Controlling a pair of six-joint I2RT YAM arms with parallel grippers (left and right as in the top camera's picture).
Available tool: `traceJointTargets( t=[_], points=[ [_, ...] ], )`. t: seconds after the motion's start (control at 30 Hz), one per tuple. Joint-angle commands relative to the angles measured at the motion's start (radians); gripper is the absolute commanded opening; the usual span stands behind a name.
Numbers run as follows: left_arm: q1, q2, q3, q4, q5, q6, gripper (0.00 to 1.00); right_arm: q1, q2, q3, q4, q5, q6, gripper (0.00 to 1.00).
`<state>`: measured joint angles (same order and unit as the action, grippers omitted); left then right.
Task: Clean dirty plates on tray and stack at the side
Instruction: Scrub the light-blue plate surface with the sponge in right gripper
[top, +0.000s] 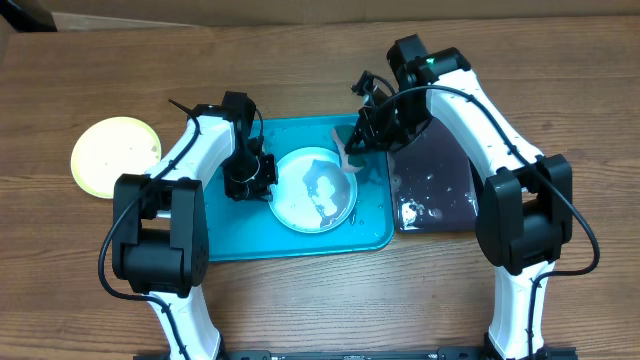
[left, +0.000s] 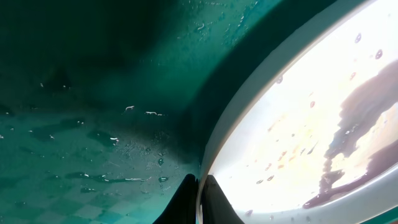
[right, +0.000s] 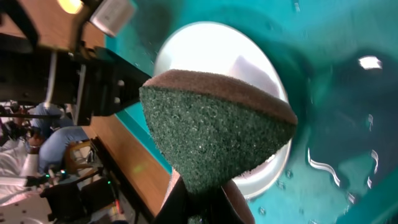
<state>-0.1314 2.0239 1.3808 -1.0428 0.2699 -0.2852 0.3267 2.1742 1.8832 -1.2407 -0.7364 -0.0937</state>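
Observation:
On the teal tray (top: 230, 235) lies a pale round plate (top: 318, 205) with a dark smear across its middle. My left gripper (top: 266, 185) is shut on the plate's left rim. In the left wrist view, both fingers (left: 186, 202) pinch the thin rim of the plate (left: 298, 130) over the wet tray (left: 93, 93). My right gripper (top: 360, 143) is shut on a green scouring sponge (top: 346, 158) at the plate's far right edge. In the right wrist view the sponge (right: 217, 130) fills the middle above the gripper (right: 202, 208), just over the plate (right: 255, 62). A pale yellow plate (top: 115, 155) lies on the table left of the tray.
A narrower black tray (top: 435, 185), wet with droplets, sits against the teal tray's right side. Water drops and streaks lie on the teal tray (right: 348, 124). My left arm (right: 106, 81) stands close to the plate's left side. Bare wooden table (top: 320, 310) surrounds the trays.

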Motion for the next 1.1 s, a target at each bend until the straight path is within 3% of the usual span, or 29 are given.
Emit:
traceJointTargets(
  t=[0.0, 0.23, 0.43, 0.7, 1.07],
  points=[
    [-0.008, 0.000, -0.005, 0.005, 0.011, 0.016, 0.07, 0.039, -0.015, -0.017, 0.050, -0.066, -0.054, 0.04],
    [-0.008, 0.000, -0.005, 0.004, 0.011, 0.016, 0.07, 0.125, -0.015, -0.188, 0.382, -0.058, -0.039, 0.04],
    [-0.008, 0.000, -0.005, 0.004, 0.011, 0.016, 0.06, 0.172, -0.015, -0.291, 0.634, 0.106, 0.064, 0.04],
    [-0.008, 0.000, -0.005, 0.003, 0.011, 0.016, 0.05, 0.189, -0.015, -0.294, 0.708, 0.305, 0.091, 0.04],
    [-0.008, 0.000, -0.005, 0.004, 0.011, 0.016, 0.05, 0.190, -0.014, -0.303, 0.717, 0.310, 0.091, 0.04]
  ],
)
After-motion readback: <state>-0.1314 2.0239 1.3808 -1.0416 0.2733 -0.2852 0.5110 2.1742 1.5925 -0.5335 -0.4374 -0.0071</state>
